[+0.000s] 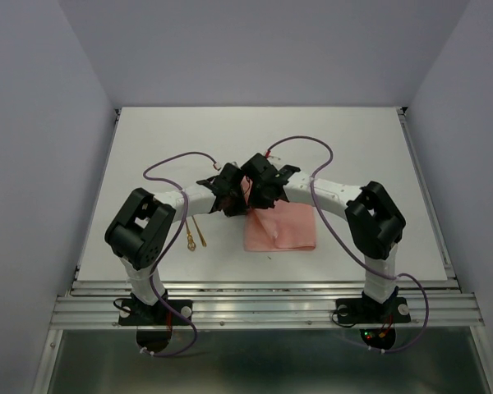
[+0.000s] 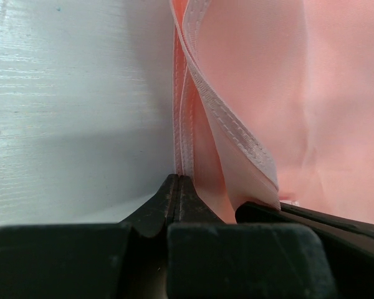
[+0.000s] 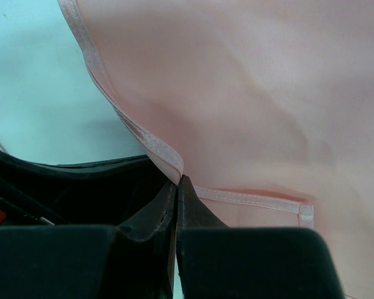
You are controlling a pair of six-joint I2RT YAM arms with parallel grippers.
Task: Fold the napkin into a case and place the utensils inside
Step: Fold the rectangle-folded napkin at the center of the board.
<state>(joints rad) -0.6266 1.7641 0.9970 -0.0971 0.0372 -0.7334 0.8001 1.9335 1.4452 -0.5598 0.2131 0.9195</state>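
Left hand [image 2: 178,182] and right hand [image 3: 178,182] both clamped on napkin [image 1: 283,231] hem; I'd carry them level, with the fold edge taut.

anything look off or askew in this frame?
Nothing spilled or damaged. The napkin is lifted and bunched at its far-left part, where the left end effector and right end effector each pinch its edge, so it lies uneven. The utensils lie bare on the table, left of it.
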